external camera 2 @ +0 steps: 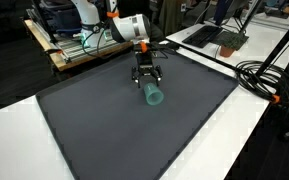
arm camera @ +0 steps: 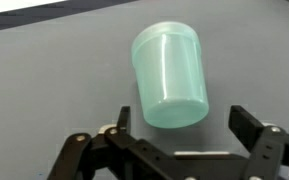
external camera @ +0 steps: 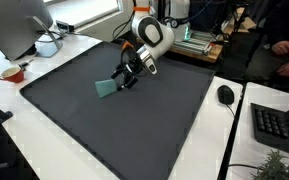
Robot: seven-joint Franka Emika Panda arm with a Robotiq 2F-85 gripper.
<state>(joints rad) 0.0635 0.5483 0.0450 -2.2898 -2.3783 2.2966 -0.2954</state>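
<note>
A pale green plastic cup [arm camera: 170, 76] lies on its side on the dark grey mat [arm camera: 44, 90]. It also shows in both exterior views [external camera: 107, 88] [external camera 2: 153, 94]. My gripper [arm camera: 182, 125] is open and empty, its fingers spread wider than the cup. The cup's near end lies between and just beyond the fingertips, not touched. In both exterior views the gripper [external camera: 128, 74] [external camera 2: 147, 78] hangs low over the mat right beside the cup.
The mat [external camera: 114, 120] covers a white table. A red mug [external camera: 11, 73] and a monitor [external camera: 14, 25] stand at one side, a mouse [external camera: 225, 94] and keyboard [external camera: 279, 125] at another. Black cables [external camera 2: 259, 75] lie on the white table edge.
</note>
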